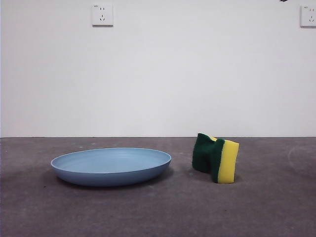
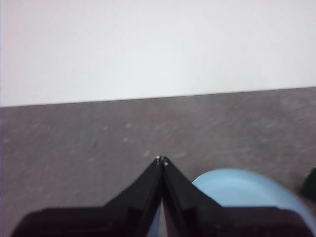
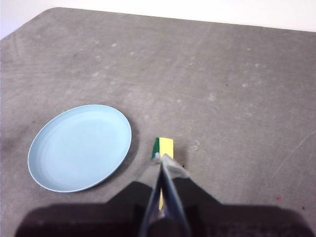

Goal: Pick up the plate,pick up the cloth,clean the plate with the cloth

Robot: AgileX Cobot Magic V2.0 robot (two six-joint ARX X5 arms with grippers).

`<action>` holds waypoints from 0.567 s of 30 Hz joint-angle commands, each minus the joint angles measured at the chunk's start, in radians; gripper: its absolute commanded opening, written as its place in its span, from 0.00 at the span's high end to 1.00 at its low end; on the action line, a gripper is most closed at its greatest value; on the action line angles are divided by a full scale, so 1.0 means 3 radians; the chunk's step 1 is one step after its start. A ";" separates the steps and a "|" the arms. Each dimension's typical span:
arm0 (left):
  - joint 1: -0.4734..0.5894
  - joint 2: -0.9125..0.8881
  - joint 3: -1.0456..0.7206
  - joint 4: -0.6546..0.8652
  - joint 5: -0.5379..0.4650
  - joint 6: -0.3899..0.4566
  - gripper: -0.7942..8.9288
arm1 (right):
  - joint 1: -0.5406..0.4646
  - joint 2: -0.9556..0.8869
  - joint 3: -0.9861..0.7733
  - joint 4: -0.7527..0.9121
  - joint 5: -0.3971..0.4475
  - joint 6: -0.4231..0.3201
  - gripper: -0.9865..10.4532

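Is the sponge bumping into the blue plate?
Apart. The front view shows bare table between the plate and the sponge; the right wrist view shows that gap too.

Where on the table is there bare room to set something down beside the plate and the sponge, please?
Bare gray table runs along the whole near side, in front of the plate and the sponge. More lies outside the plate and outside the sponge, toward the wall. The only narrow spot is the gap between the two.
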 commanded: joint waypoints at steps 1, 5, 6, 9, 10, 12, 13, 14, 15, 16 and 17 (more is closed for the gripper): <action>0.0092 -0.0137 -0.0309 0.0114 0.0004 0.0164 0.92 | 0.0000 -0.0003 -0.0025 0.0015 0.0010 0.0031 0.91; 0.0191 -0.0370 -0.0671 0.0191 0.0006 0.0219 0.92 | 0.0000 -0.0003 -0.0025 0.0015 0.0010 0.0031 0.91; 0.0206 -0.0418 -0.0735 0.0195 0.0006 0.0217 0.92 | 0.0000 -0.0003 -0.0025 0.0015 0.0010 0.0031 0.91; 0.0244 -0.0559 -0.0926 0.0217 0.0011 0.0217 0.92 | 0.0000 -0.0003 -0.0025 0.0015 0.0010 0.0031 0.91; 0.0254 -0.0601 -0.0975 0.0217 0.0018 0.0217 0.92 | 0.0000 -0.0003 -0.0025 0.0015 0.0010 0.0031 0.91; 0.0268 -0.0669 -0.1049 0.0216 0.0031 0.0220 0.92 | 0.0000 -0.0003 -0.0025 0.0015 0.0010 0.0031 0.91; 0.0271 -0.0703 -0.1083 0.0216 0.0025 0.0221 0.92 | 0.0000 -0.0003 -0.0025 0.0015 0.0010 0.0031 0.91; 0.0276 -0.0739 -0.1116 0.0215 0.0024 0.0221 0.92 | 0.0000 -0.0003 -0.0025 0.0015 0.0010 0.0031 0.91; 0.0285 -0.0771 -0.1142 0.0210 0.0024 0.0220 0.92 | 0.0000 -0.0003 -0.0025 0.0015 0.0010 0.0031 0.91; 0.0295 -0.0809 -0.1165 0.0195 0.0023 0.0219 0.92 | 0.0000 -0.0003 -0.0025 0.0015 0.0010 0.0031 0.91; 0.0301 -0.0847 -0.1186 0.0174 0.0017 0.0216 0.92 | 0.0000 -0.0003 -0.0025 0.0015 0.0010 0.0031 0.91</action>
